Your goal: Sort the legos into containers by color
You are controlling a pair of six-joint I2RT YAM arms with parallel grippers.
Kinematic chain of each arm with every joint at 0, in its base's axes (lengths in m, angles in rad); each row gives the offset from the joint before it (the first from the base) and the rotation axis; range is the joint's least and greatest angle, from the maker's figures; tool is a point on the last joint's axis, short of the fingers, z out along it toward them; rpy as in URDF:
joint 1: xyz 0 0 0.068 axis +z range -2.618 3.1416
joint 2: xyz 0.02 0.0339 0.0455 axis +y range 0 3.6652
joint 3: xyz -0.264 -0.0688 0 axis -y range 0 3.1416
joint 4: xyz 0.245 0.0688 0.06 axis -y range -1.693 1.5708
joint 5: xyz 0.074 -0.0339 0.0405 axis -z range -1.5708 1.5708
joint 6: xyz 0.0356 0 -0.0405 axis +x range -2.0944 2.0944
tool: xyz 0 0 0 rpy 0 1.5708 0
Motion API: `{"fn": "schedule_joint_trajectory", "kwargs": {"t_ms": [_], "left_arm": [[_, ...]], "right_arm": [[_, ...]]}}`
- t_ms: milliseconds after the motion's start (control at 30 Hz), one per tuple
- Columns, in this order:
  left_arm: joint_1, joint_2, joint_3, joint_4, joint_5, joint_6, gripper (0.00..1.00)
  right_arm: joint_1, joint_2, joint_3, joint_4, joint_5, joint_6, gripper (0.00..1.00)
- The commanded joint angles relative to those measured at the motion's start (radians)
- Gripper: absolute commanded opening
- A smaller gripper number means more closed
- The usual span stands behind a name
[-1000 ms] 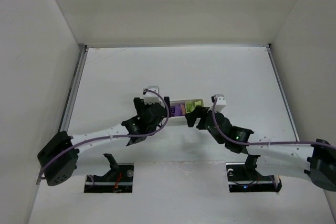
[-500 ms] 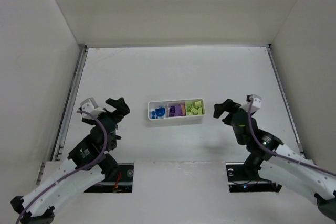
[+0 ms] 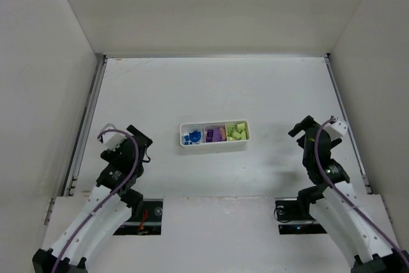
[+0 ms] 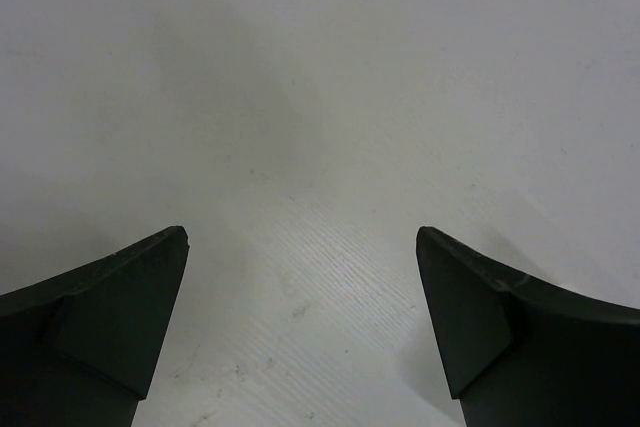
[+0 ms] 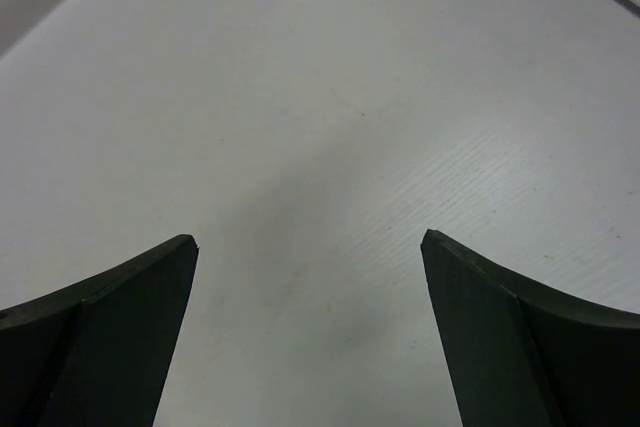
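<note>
Sorting looks done, legos [image 3: 216, 134] sit by color in the tray [image 3: 213, 146], between left claw [image 4: 300, 237] and right claw [image 5: 310, 239], well apart from both. Both claws gape wide and empty, so I'd guess next just needs a check for strays

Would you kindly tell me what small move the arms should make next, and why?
Probably just park the arms: the tray holds blue bricks left, purple bricks middle, yellow-green bricks right, no loose brick shows on the table, and the left gripper and right gripper stand open and empty.

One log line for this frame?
left claw open, empty | right claw open, empty | tray: blue legos left, purple legos middle, yellow-green legos right
</note>
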Motion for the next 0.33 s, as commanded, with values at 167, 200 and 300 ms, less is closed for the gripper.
{"fn": "schedule_joint_trajectory", "kwargs": {"t_ms": [167, 200, 300], "left_arm": [[0.037, -0.085, -0.068, 0.106, 0.141, 0.033, 1.00], [0.029, -0.082, -0.069, 0.110, 0.140, 0.040, 1.00], [0.028, -0.056, -0.063, 0.113, 0.138, 0.047, 1.00]], "right_arm": [[-0.067, 0.107, 0.043, 0.211, -0.093, -0.135, 1.00], [-0.074, 0.112, 0.041, 0.227, -0.096, -0.146, 1.00], [-0.099, 0.138, 0.037, 0.259, -0.098, -0.177, 1.00]]}}
